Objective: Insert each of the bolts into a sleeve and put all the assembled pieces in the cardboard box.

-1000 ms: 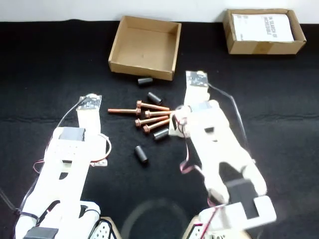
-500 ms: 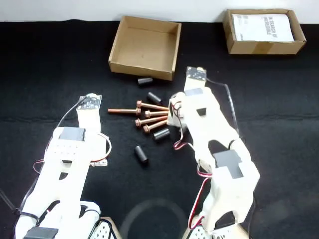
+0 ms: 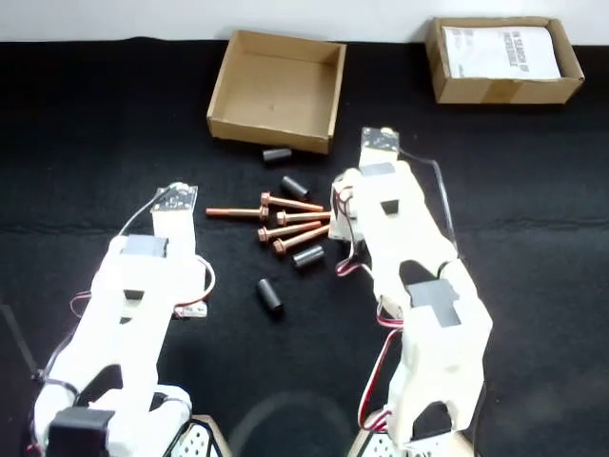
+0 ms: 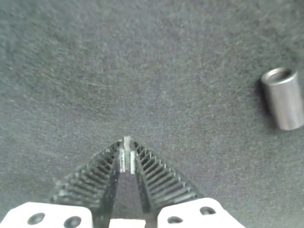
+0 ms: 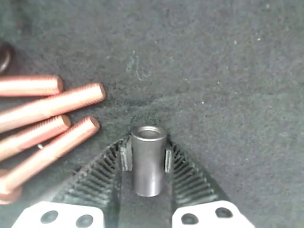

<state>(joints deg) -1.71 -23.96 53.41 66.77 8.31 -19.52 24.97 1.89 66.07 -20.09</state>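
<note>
Several copper bolts (image 3: 290, 221) lie fanned out mid-table, their threaded ends (image 5: 52, 107) beside my right gripper (image 5: 148, 154). That gripper is shut on a dark metal sleeve (image 5: 148, 164), which is on its side between the ribbed fingers just above the black cloth. In the high view the right arm (image 3: 385, 214) covers it. Three loose sleeves lie near the bolts (image 3: 277, 153) (image 3: 294, 187) (image 3: 307, 255), and another sleeve (image 3: 270, 295) lies nearer the front. My left gripper (image 4: 126, 151) is shut on nothing over bare cloth, with a sleeve (image 4: 283, 97) off to its side. The cardboard box (image 3: 228, 90) sits behind the bolts.
A second cardboard box (image 3: 442, 57) holding a printed sheet stands at the back right. Black cloth covers the table. The left arm (image 3: 143, 276) sits left of the bolts, with open cloth around it and between the two arms at the front.
The right arm has drawn in and straightened up, and its wrist has shifted slightly toward the back. The left arm has leaned a little toward the bolts. The loose sleeves and bolts have not moved.
</note>
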